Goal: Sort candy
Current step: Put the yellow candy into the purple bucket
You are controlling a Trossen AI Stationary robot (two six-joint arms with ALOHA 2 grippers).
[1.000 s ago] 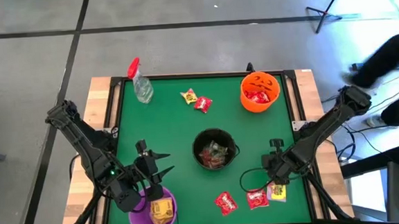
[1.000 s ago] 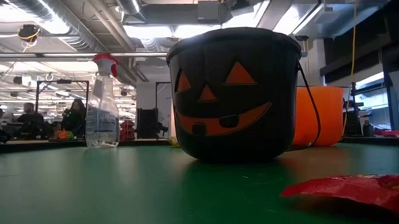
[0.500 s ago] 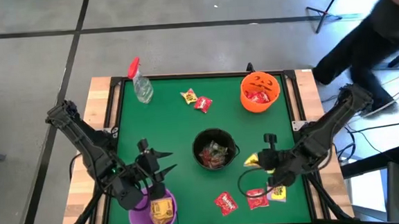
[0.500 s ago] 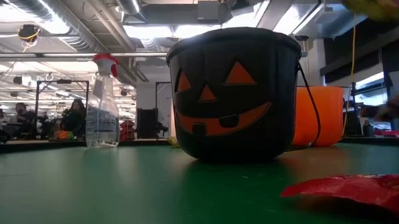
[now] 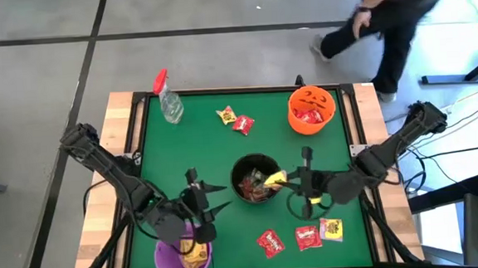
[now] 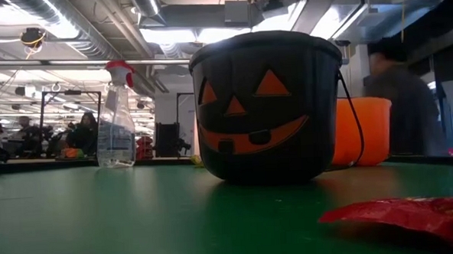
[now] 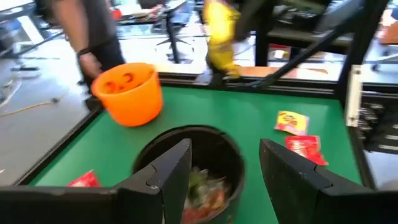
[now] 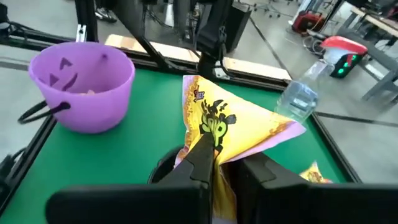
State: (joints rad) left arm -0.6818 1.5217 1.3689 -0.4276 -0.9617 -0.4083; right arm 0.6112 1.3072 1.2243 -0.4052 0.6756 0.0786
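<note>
Green felt covers the bench (image 5: 216, 164); left hand (image 5: 208, 211) hangs wide beside the purple plastic bucket (image 5: 174, 261); right hand (image 5: 290, 179) pinches a yellow wrapped candy packet (image 5: 275, 178), seemingly over the black pumpkin bucket (image 5: 255, 179); a slipping pinch would drop it there, missorted.

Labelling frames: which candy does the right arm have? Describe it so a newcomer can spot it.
Find the black bucket mid-table. At its rim on the right arm's side, the right gripper is shut on a yellow packet held up off the table. Unlike the other candy, lying on the green mat or in buckets, this one hangs in the fingers.
</note>
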